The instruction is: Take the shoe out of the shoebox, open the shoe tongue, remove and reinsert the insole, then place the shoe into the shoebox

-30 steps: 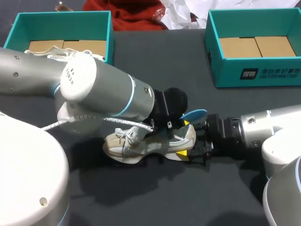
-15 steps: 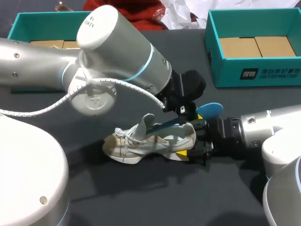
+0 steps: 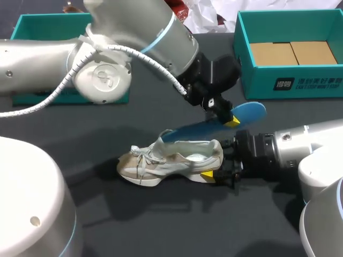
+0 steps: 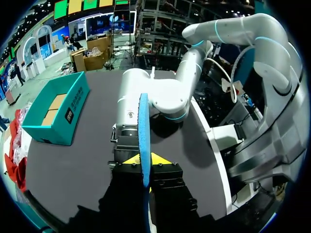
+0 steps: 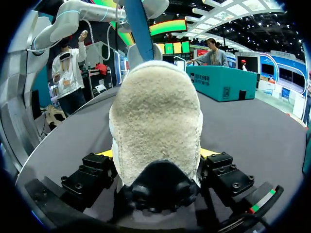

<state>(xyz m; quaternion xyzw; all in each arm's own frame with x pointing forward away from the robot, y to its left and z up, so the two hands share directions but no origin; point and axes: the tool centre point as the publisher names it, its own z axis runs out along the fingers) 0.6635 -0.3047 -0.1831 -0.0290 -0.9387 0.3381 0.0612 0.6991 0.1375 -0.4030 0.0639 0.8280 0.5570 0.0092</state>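
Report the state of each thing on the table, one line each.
shoe: upright on its sole, tongue standing up.
insole: held above the shoe.
left gripper: shut on the insole.
right gripper: shut on the shoe's heel.
right shoebox: open, no shoe inside.
left shoebox: open, contents hidden.

White and beige lace-up fabric sneaker (image 3: 171, 160) upright on its sole, tongue raised; thin blue foam insole (image 3: 214, 126) tilted above it, front tip by the tongue; open teal cardboard shoebox (image 3: 289, 80) well apart

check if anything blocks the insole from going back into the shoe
Nothing visible does. The insole, in the left gripper, hangs right above the shoe's open mouth; the right gripper grips the heel from behind, outside the opening.
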